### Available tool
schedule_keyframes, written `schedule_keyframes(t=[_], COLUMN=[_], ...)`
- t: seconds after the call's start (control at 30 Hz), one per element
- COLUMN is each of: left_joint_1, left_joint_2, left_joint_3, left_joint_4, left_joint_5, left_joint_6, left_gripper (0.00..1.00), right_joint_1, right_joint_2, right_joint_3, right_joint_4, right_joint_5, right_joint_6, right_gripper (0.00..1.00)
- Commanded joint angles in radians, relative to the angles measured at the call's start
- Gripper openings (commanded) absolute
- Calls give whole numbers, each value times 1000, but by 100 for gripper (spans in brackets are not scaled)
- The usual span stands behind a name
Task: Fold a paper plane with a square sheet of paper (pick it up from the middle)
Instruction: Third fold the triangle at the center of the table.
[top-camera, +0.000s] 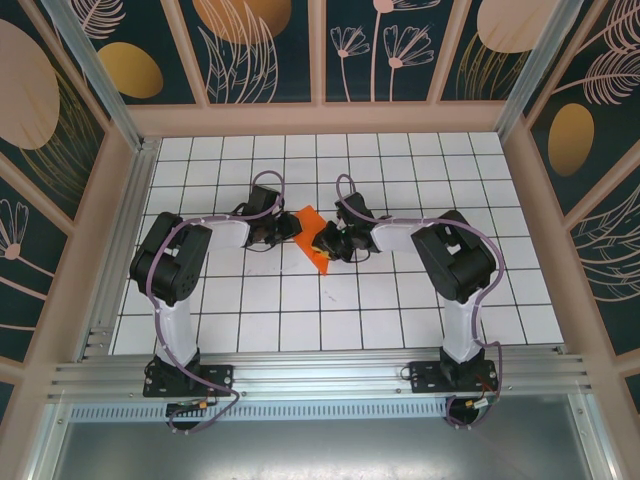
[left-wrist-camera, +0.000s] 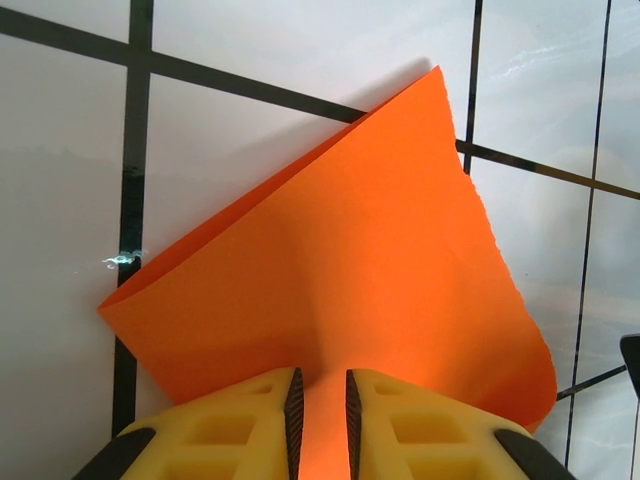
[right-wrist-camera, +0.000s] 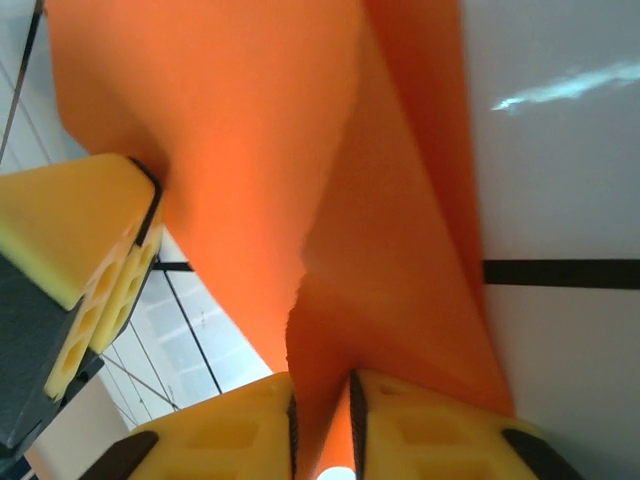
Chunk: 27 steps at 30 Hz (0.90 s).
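Observation:
The square sheet of paper (top-camera: 309, 232), bright orange and bent into a creased shape, stands up off the tiles between my two grippers at the middle of the table. My left gripper (top-camera: 289, 229) is part open at its left edge; in the left wrist view the sheet (left-wrist-camera: 350, 260) runs down between the yellow fingers of that gripper (left-wrist-camera: 320, 385), with a crease ending at the pads. In the right wrist view a fold of the sheet (right-wrist-camera: 260, 150) sits between the right gripper (right-wrist-camera: 322, 385), whose jaws stand slightly apart. One left finger (right-wrist-camera: 80, 240) is at the sheet's left side.
The white gridded tabletop (top-camera: 400, 300) lies all around the sheet. Wooden frame posts and patterned panels (top-camera: 260, 50) wall the table on three sides. Both arms (top-camera: 170, 270) bend inward from their bases at the near edge.

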<state>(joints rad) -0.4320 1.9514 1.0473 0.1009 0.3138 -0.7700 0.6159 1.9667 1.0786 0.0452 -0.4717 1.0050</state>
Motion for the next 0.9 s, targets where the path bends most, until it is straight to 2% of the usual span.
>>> schedule_keyframes(t=[0.0,0.13,0.33,0.57,0.87], left_joint_1=[1,1,0,-8,-17], left_joint_2=[-5,-66,-148,-168,-121], left_joint_3=[10,-19,-108,-171,-169], left_joint_4=[-29,1,80,153,178], left_joint_5=[14,32,93,155,175], left_joint_6=[9,-5,-37,-73,-84], left_gripper=[23,26,29,31,30], right_joint_1=[-9,-15,-23,-28,-36], right_joint_2=[27,28,26,20,15], right_joint_3=[-15,-27,-48,-61,-92], right_joint_4=[-20,-11,21,37,70], right_joint_5=[10,6,-14,-21,-27], right_joint_6=[15,26,32,29,45], right_gripper=[26,28,38,43,29])
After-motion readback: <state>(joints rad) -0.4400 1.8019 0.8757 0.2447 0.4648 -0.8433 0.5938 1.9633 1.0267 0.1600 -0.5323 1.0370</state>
